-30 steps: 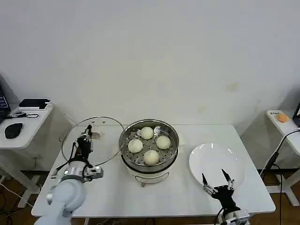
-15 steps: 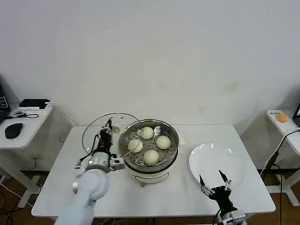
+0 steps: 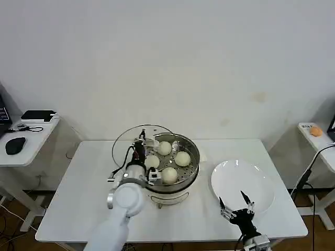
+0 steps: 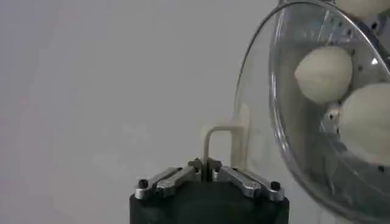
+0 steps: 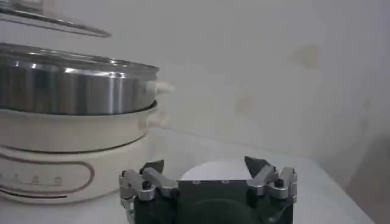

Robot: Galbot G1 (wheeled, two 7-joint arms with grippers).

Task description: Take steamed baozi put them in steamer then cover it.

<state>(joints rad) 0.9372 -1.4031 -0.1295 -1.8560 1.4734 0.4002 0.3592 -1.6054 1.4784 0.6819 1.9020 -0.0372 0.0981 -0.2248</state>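
The steel steamer [image 3: 191, 168] stands mid-table on its white base, with several cream-white baozi [image 3: 182, 158] on its perforated tray. My left gripper [image 3: 140, 145] is shut on the white bar handle [image 4: 210, 139] of the clear glass cover [image 3: 125, 138]. It holds the cover tilted over the steamer's left rim. In the left wrist view, baozi [image 4: 323, 73] show through the cover's glass [image 4: 304, 152]. My right gripper [image 3: 236, 205] hangs open and empty at the front edge of the white plate [image 3: 243, 180]. From the right wrist view, the steamer [image 5: 73, 85] stands off to one side of the open gripper [image 5: 204, 165].
The white plate [image 5: 213, 170] lies to the right of the steamer. A side table at the left carries a black device [image 3: 36, 115] and a mouse [image 3: 14, 145]. Another at the right holds an orange object [image 3: 315, 132]. The white table [image 3: 78, 198] has free room at front left.
My left gripper has carried the cover rightward from the table's left side to over the steamer's left rim. The right gripper has shifted a little to the left.
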